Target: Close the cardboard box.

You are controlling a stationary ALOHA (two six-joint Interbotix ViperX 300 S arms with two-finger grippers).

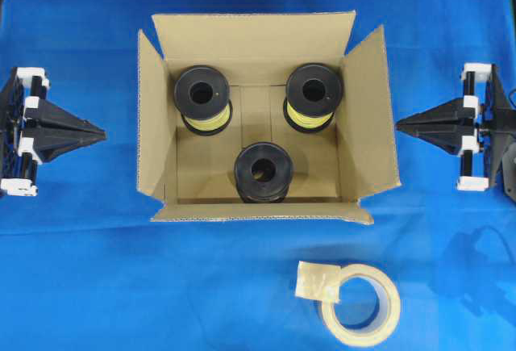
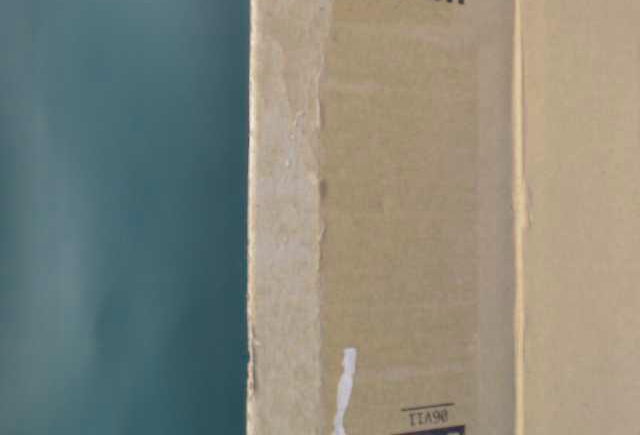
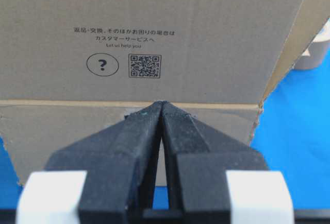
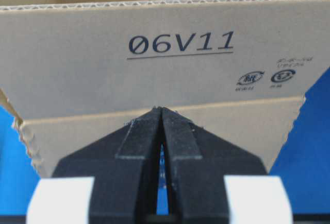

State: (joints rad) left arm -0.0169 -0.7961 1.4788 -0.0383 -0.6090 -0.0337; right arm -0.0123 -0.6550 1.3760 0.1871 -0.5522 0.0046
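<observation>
Cardboard box (image 1: 367, 137) stands open around three spools (image 1: 262, 172); tape roll (image 1: 360, 302) lies near; left gripper (image 1: 101, 134) and right gripper (image 1: 399, 125) pinched closed, empty.

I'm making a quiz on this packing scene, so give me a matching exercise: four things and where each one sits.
Things:
1. cardboard box
2. spools
3. tape roll
4. left gripper

Places:
A. on the cloth below the carton in the overhead view
B. inside the carton
C. middle of the cloth, flaps open
D. left of the carton, jaws shut

Pairs: 1-C, 2-B, 3-A, 4-D
</observation>
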